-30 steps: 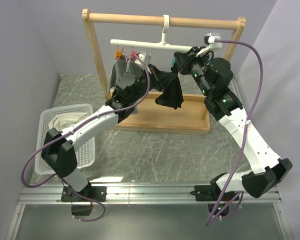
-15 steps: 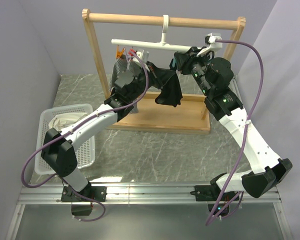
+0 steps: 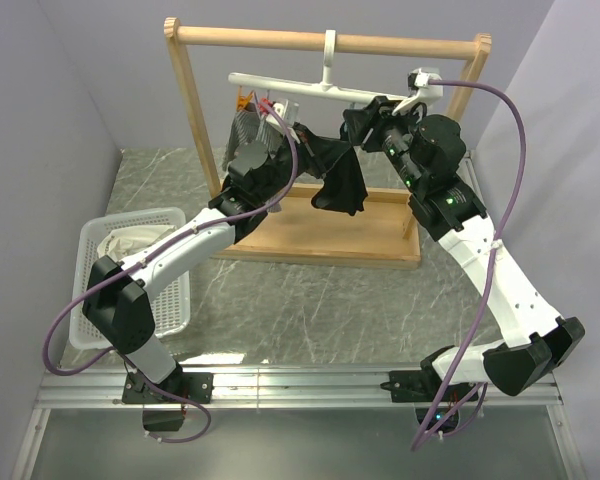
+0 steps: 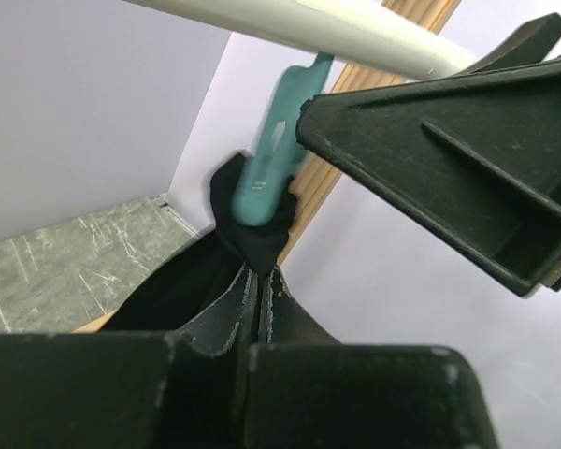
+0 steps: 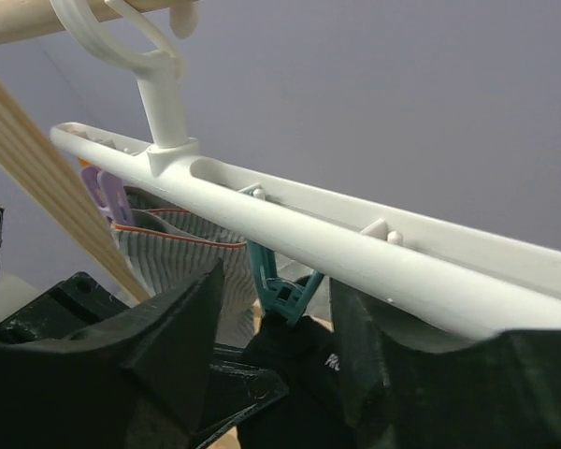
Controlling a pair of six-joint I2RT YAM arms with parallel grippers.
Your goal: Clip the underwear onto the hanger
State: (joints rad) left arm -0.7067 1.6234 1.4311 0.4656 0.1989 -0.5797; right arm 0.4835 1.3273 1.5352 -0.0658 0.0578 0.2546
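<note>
Beneath the hanger (image 3: 300,88), the underwear (image 3: 345,190) hangs limp from a teal clip (image 4: 266,178). My left tool (image 4: 259,290) pinches the soft, light fabric just below it; my right tool (image 5: 279,285) stands parted around the clip. I'd grip its hemmed edge

Hanger (image 5: 355,243): white plastic, smooth, slight sheen.
Teal clip (image 4: 266,168): smooth plastic.
Underwear (image 3: 345,185): black cloth, soft, matt.
Striped garment (image 5: 173,253): grey cloth, orange edging.
Rack (image 3: 325,42): pale bare wood, grain visible.
Right gripper (image 5: 279,290): matt black plastic fingers (image 5: 159,355), faintly grainy.
Table (image 3: 310,300): grey-green marble look, smooth.
Basket (image 3: 130,215): white plastic lattice.
</note>
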